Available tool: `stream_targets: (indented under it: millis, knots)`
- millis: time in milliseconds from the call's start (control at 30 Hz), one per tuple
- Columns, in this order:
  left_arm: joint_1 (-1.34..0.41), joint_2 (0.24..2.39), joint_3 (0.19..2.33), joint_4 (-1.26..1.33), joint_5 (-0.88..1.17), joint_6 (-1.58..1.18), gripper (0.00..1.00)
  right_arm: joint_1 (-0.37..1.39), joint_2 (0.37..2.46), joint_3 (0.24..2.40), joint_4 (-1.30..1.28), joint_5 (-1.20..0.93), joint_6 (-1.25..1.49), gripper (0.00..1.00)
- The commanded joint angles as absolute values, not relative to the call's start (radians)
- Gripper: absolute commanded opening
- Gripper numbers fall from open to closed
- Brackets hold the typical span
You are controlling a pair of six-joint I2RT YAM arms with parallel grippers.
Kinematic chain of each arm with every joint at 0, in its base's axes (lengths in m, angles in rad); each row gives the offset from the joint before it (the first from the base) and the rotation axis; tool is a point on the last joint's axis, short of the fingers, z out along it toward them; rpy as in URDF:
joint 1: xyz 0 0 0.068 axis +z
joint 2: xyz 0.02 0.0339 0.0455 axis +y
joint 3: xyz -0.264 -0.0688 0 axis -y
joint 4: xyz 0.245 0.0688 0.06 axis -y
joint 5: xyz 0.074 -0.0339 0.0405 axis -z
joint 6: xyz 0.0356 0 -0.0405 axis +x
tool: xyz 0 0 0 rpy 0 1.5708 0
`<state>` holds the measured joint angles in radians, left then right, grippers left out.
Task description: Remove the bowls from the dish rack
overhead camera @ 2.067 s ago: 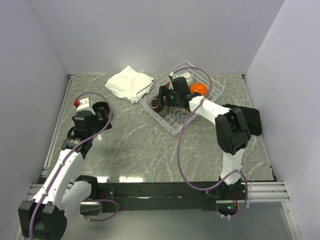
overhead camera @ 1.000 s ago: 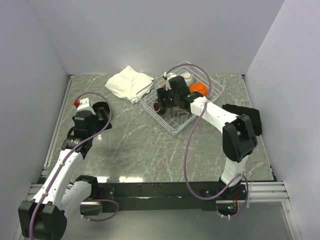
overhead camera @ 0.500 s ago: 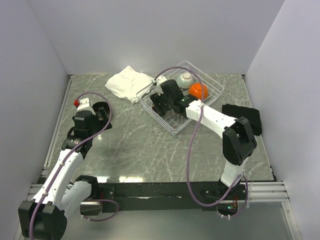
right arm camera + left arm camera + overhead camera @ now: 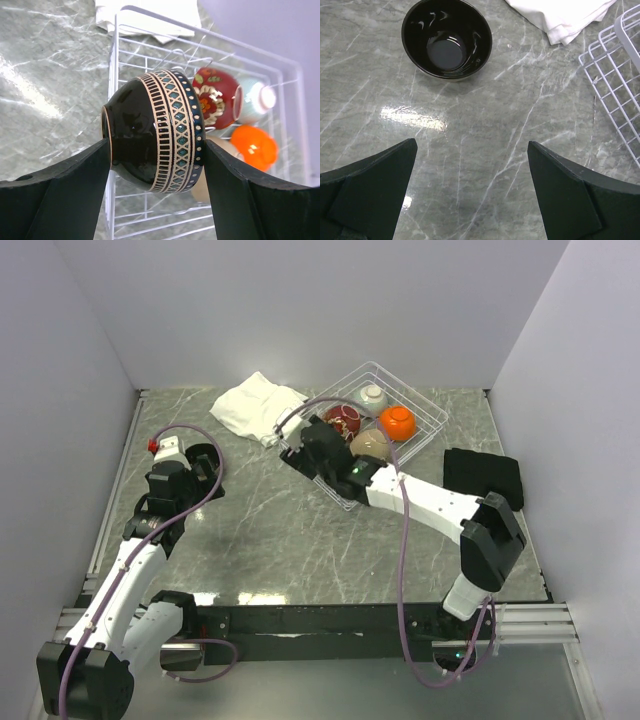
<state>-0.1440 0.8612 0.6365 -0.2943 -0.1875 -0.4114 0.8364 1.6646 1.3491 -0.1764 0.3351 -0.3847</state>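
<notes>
The white wire dish rack (image 4: 425, 423) stands at the back centre-right of the table; its corner shows in the left wrist view (image 4: 620, 85). My right gripper (image 4: 156, 150) is shut on a black bowl with a tan and teal patterned band (image 4: 155, 135), held on its side above the rack's near-left end (image 4: 312, 452). In the rack lie a red patterned bowl (image 4: 216, 97), a pale bowl (image 4: 252, 100), an orange bowl (image 4: 253, 146) and a tan bowl (image 4: 370, 444). My left gripper (image 4: 472, 175) is open and empty above the marble, near a plain black bowl (image 4: 447, 39) on the table.
A folded white cloth (image 4: 256, 406) lies left of the rack. A black cloth (image 4: 482, 476) lies at the right. Grey walls close in the table on three sides.
My right gripper has lifted the patterned black bowl and drawn it back toward the rack's near-left edge, uncovering the red and tan bowls. The left arm has not moved.
</notes>
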Motion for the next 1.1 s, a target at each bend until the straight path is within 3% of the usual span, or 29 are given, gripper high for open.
stream_targets:
  millis: [0,533,1067]
  knots:
    - [-0.147,0.864,0.644,-0.275,-0.167,-0.434,0.99,0.897,1.585,1.283,0.07,0.515,-0.578,0.15]
    - [-0.141,0.908,0.739,-0.363,-0.1,-0.572,0.99,1.097,1.557,1.0,0.658,0.808,-1.041,0.15]
    - [-0.12,1.006,0.939,-0.524,0.009,-0.64,1.0,1.241,1.724,0.865,1.23,0.882,-1.402,0.16]
